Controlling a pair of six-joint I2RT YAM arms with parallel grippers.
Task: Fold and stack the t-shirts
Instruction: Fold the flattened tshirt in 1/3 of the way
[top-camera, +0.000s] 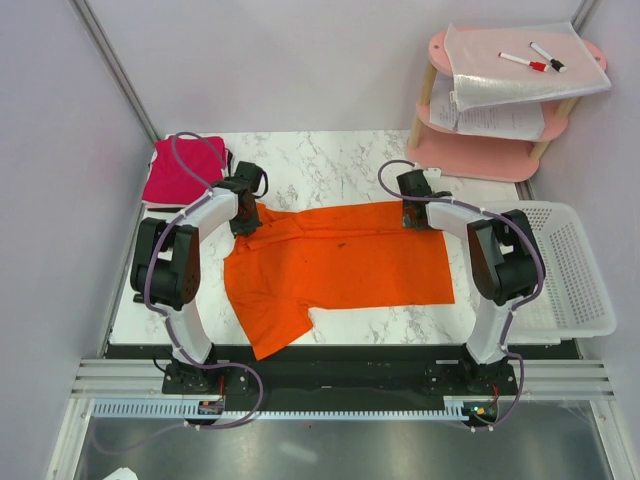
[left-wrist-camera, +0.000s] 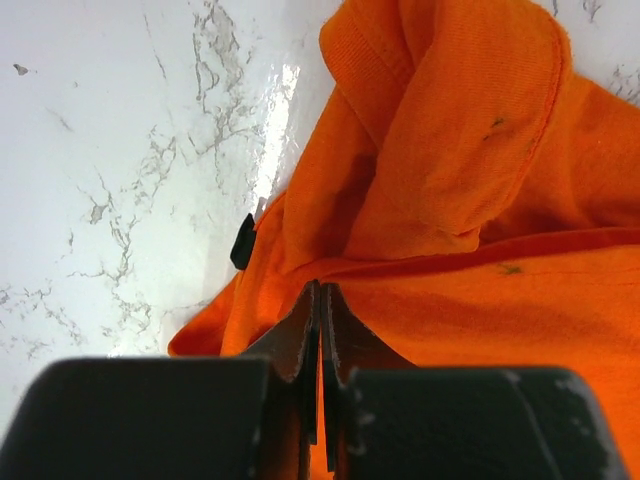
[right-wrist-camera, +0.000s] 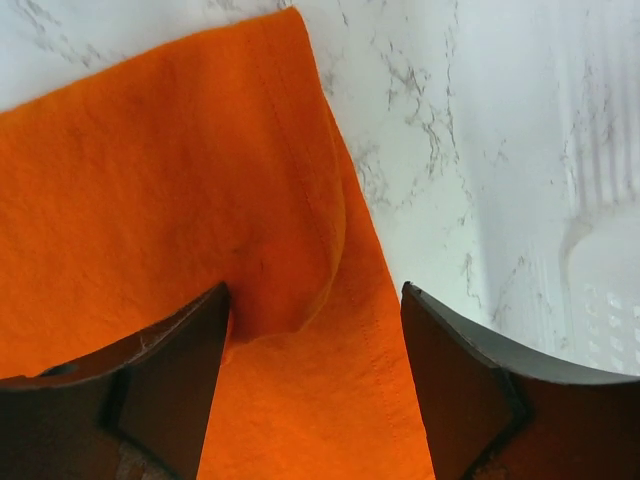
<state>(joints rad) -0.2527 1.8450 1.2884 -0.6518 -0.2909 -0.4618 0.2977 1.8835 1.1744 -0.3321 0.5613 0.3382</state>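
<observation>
Ideally, with the left gripper pinched on shoulder fabric of the orange t-shirt spread across the marble table, the right gripper, jaws spread astride the far hem corner, should close firmly before both lift evenly.

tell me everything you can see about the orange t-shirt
The orange t-shirt, soft knit cloth with small dark specks, lies mostly flat but wrinkled on the marble table, one sleeve toward the near edge. The left claw is shut on its bunched far-left part; the right claw stands open astride its far-right hem corner.
</observation>
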